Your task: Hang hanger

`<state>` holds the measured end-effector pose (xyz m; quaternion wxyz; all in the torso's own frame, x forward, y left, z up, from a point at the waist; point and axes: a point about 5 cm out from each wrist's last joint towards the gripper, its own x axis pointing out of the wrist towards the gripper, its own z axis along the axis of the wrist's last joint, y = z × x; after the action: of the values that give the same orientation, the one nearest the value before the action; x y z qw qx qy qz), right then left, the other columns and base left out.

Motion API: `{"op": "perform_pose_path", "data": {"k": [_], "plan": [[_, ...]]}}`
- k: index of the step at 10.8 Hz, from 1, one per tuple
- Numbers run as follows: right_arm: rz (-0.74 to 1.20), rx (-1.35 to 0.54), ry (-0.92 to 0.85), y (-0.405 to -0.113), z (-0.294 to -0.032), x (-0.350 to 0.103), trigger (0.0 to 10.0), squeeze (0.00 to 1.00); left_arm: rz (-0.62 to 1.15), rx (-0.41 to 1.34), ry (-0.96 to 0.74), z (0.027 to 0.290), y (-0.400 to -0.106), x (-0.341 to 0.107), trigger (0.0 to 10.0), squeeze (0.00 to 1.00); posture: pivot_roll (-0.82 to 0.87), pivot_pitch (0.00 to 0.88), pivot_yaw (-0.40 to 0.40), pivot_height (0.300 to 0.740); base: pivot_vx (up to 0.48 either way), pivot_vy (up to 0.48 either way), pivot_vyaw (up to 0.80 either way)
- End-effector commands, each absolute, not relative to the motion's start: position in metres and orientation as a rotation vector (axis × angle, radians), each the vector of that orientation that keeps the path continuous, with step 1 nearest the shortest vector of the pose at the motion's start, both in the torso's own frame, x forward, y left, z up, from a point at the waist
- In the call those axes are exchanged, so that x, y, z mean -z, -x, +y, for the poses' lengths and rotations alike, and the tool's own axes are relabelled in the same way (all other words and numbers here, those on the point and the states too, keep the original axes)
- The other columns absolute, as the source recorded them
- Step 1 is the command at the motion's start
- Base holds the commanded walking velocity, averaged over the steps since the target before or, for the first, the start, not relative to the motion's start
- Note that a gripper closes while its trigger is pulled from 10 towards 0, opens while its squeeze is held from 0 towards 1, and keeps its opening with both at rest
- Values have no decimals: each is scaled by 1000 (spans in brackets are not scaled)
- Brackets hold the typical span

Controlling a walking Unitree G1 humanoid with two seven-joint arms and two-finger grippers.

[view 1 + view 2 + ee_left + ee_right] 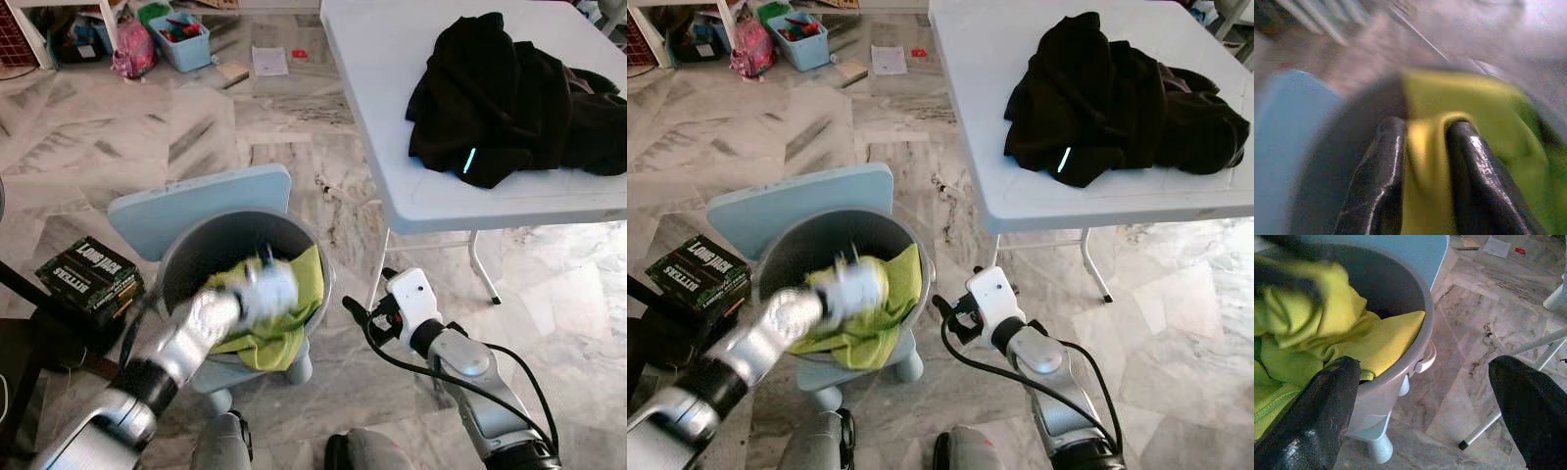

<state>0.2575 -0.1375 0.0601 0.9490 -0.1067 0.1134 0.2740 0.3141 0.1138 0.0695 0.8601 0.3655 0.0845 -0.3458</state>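
Left wrist view: left gripper (pixel 1426 161) pinching yellow cloth (pixel 1312 338) inside grey bucket (pixel 186 250); right gripper (pixel 1425 406) wide open, empty.

Left gripper (pixel 266 284), over the bucket (pixel 176 257), is motion-blurred; its fingers (pixel 1383 166) pinch a fold of the yellow-green cloth (pixel 1469 98), the surroundings smeared. The cloth's lower part is hidden inside the bucket. The chair (pixel 147 220) seat under the bucket is hidden. Beyond the bucket, the table (pixel 392 117) is cut by the top and right edges, as is the black garment (pixel 509 98) at right. Bin (pixel 181 39) contents are too small to tell.
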Motion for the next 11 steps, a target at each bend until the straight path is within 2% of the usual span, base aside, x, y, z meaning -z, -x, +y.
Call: {"op": "perform_pose_path", "data": {"k": [1, 3, 4, 6, 7, 9, 10, 11], "plan": [[250, -550, 219, -257, -140, -57, 10000, 0, 145, 653, -644, 114, -321, -79, 10000, 1000, -38, 113, -64, 740, 0, 0, 0], [256, -551, 215, -258, -139, -56, 10000, 0, 94, 532, -485, 108, -327, -92, 10000, 1000, -37, 112, -60, 740, 0, 0, 0], [257, -549, 214, -258, -138, -56, 10000, 0, 36, 470, -481, 110, -329, -102, 10000, 1000, -37, 111, -57, 740, 0, 0, 0], [261, -542, 208, -258, -139, -55, 10000, 0, 10, 189, -296, 136, -320, -125, 10000, 1000, -31, 113, -54, 740, 0, 0, 0], [264, -540, 203, -258, -138, -55, 10000, 0, 109, 18, -121, 155, -300, -116, 10000, 1000, -10, 116, -50, 740, 0, 0, 0], [271, -545, 196, -258, -137, -54, 10000, 0, 364, -241, 92, 181, -261, -76, 10000, 1000, 6, 118, -55, 740, 0, 0, 0], [273, -549, 196, -258, -137, -54, 10000, 0, 515, -296, 161, 191, -251, -57, 10000, 1000, 2, 118, -55, 740, 0, 0, 0], [274, -547, 197, -258, -137, -54, 10000, 0, 575, -284, 138, 200, -251, -51, 10000, 1000, 2, 118, -54, 740, 0, 0, 0]]}}
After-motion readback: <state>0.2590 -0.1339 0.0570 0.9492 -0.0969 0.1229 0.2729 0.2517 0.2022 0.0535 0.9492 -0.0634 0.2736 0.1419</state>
